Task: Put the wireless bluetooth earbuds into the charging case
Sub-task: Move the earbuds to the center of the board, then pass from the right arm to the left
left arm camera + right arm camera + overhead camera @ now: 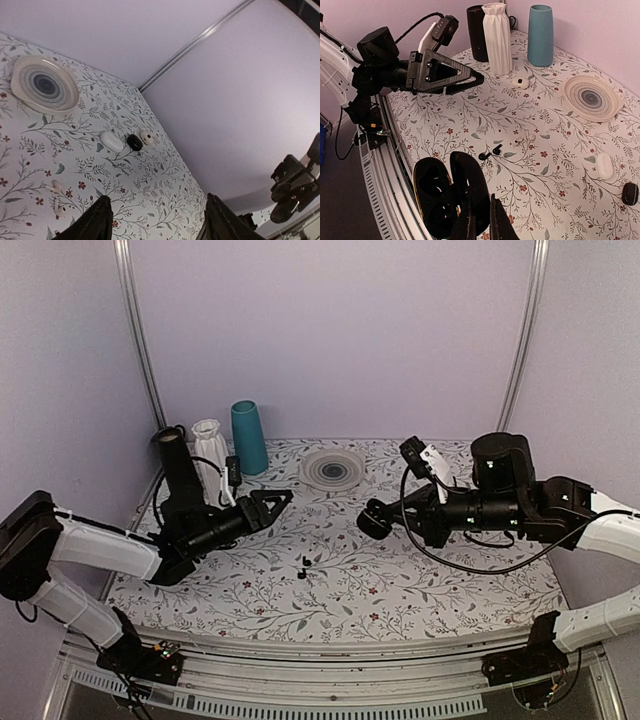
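Robotics lab test booth: plain lilac walls joined by metal corner strips, a floral tablecloth, a left robot arm and a right robot arm with exposed cables bolted to a metal rail, a small camera mounted on each wrist.

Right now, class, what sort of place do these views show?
Probably a robotics test booth: plain lilac wall panels enclose a floral-cloth table, and a black-and-white left robot arm and right robot arm are bolted at its near edge.
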`<state>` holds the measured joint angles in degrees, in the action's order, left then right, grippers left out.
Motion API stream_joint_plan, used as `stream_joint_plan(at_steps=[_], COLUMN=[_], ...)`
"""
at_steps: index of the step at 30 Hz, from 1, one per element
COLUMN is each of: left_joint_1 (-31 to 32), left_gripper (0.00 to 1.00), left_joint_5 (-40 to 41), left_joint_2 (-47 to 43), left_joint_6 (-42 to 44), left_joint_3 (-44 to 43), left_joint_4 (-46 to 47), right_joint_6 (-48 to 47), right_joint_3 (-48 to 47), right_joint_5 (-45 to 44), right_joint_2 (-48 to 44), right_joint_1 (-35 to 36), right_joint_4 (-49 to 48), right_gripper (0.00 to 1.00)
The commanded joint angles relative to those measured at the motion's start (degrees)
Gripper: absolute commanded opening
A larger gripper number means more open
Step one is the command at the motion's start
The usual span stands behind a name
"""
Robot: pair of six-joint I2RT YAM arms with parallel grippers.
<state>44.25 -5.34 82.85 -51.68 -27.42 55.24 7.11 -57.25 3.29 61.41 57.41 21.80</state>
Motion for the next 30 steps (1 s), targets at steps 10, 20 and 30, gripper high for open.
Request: stream_joint_plan(at_steps=[10,20,30], left_joint_1=[1.23,8.3,9.89], left_gripper=[0.63,0.62,0.54], left_joint_5=[-34.34,-34.88,-35.41], left_joint_2=[-16.21,-17.05,-17.11], left_joint_6=[38.14,51.02,52.1], left_joint_3=[-12.48,-16.17,-17.14], left_joint_4=[-36.76,-45.11,-45.18], right_joint_6=[-4.9,-6.56,-6.57], right_joint_3=[-6.37,-11.52,-13.44], right_joint_5=[0.45,-1.54,-3.06], right_joint_2=[4.09,9.18,12.54], right_joint_1=[4.62,10.49,12.42], right_joint_4=[-3.87,-3.74,-4.52], right_gripper=[0.03,0.03,0.03])
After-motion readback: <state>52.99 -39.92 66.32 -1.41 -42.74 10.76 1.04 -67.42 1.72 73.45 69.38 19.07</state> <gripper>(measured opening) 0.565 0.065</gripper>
